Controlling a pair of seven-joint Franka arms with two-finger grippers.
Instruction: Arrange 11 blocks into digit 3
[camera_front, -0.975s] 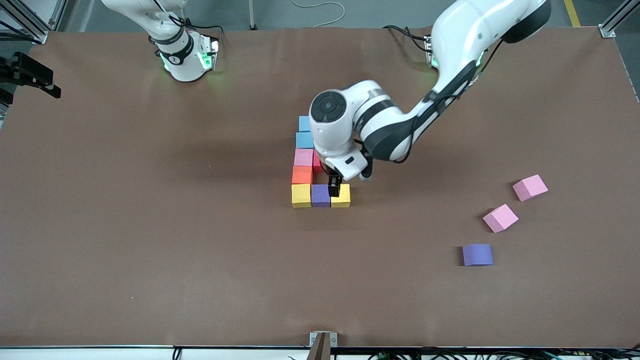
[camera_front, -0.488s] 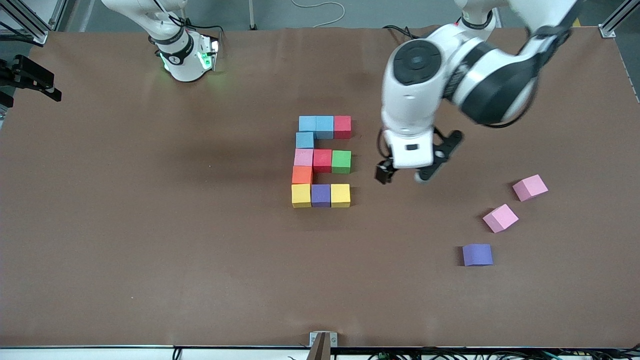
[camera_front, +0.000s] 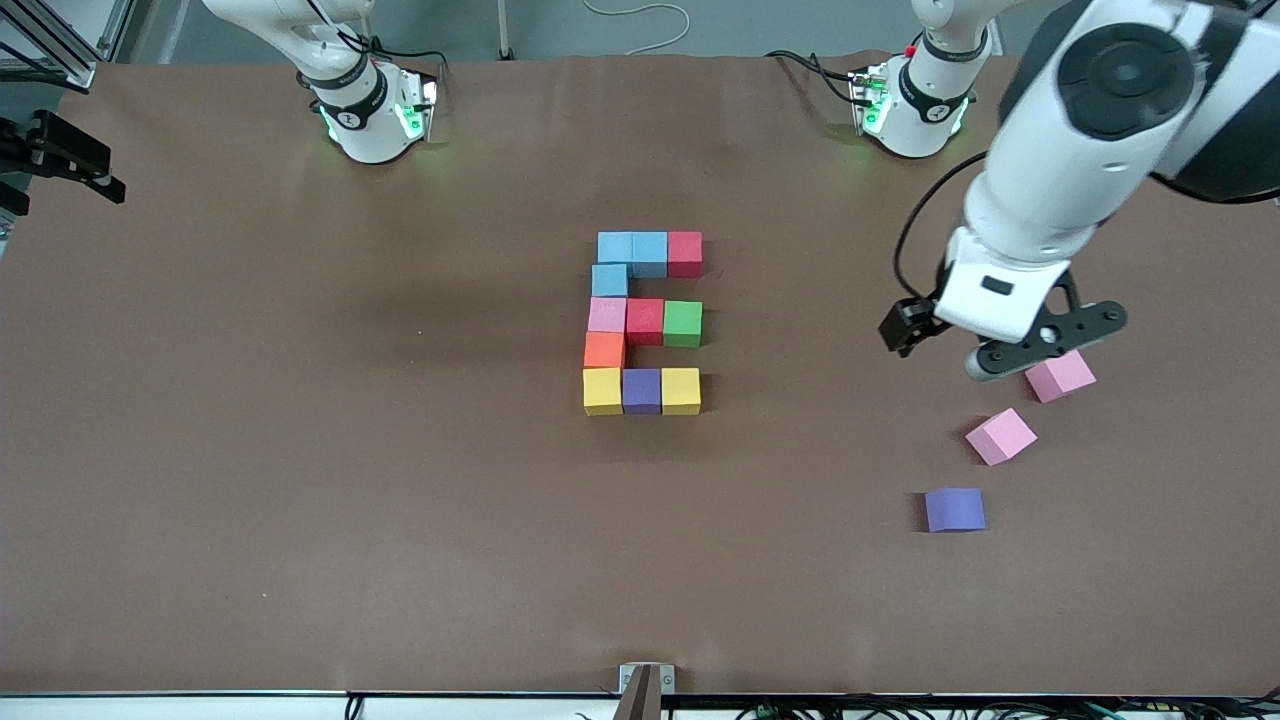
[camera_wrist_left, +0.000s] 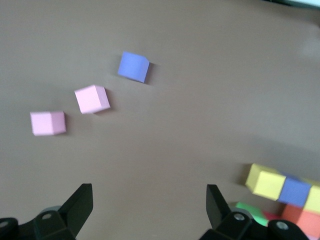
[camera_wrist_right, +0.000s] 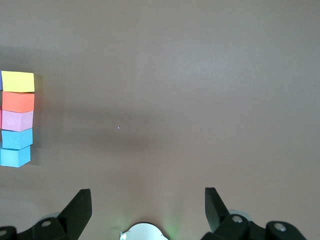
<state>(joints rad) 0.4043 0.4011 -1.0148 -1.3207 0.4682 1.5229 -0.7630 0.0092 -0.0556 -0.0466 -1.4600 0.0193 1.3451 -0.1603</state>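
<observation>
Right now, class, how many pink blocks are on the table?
3: one pink block in the digit 3; two loose toward the left arm's end, one beside the left gripper, one nearer the camera.

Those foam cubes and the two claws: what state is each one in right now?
Multicoloured figure of eleven foam cubes: assembled, cubes flat and touching, nothing gripping it.
Two loose pink foam cubes: lying apart, toward the left arm's end.
Loose purple foam cube: lying alone, nearer the front camera.
Left end effector: open, empty, above the pink cubes.
Right end effector: open, empty, waiting.
</observation>
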